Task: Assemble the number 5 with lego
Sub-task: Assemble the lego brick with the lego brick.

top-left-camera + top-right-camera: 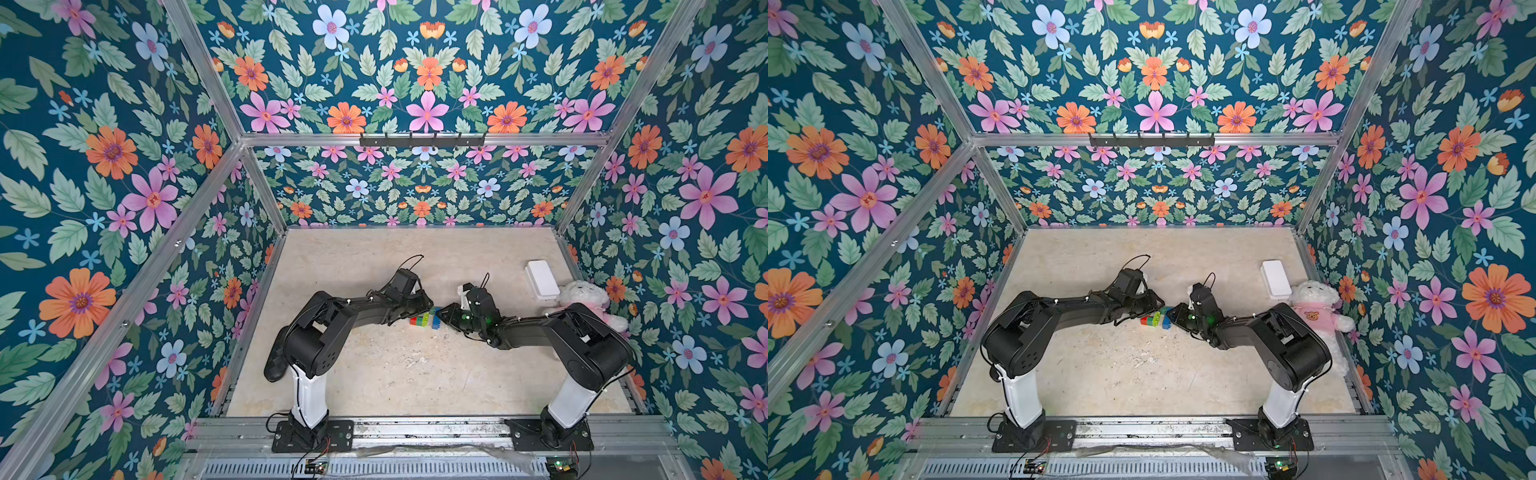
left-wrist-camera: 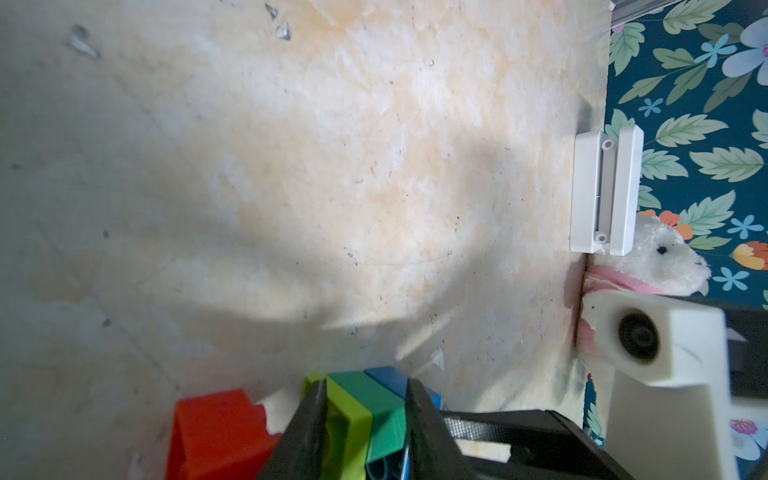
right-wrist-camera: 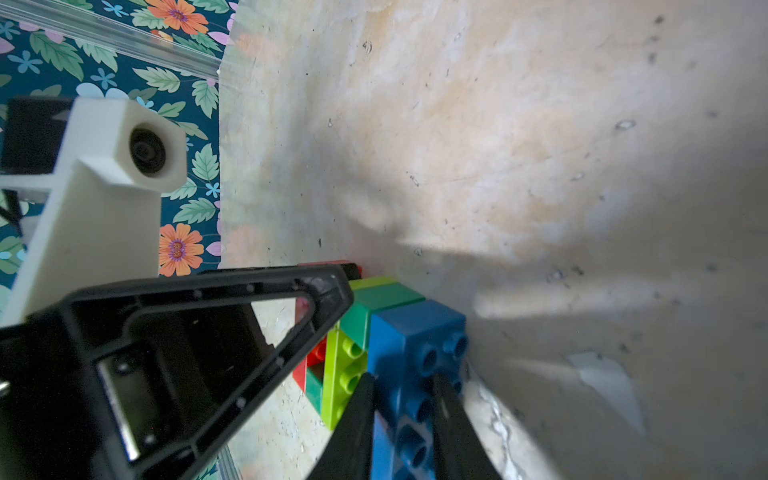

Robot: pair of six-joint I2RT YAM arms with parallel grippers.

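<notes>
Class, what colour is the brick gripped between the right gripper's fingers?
Blue. The blue brick in the right gripper shows best in the right wrist view.

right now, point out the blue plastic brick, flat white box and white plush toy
blue plastic brick [image 3: 411, 361]: right wrist view, studded face
flat white box [image 1: 542, 278]: a top view, lid
white plush toy [image 1: 1308, 297]: a top view, head

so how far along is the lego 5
Done: the red brick, lime brick, green brick and blue brick look joined in one row. In hand: the left tool grips the lime and green ones, the right tool the blue brick. Left: seating them fully; whether the 5 is complete I cannot tell.
</notes>
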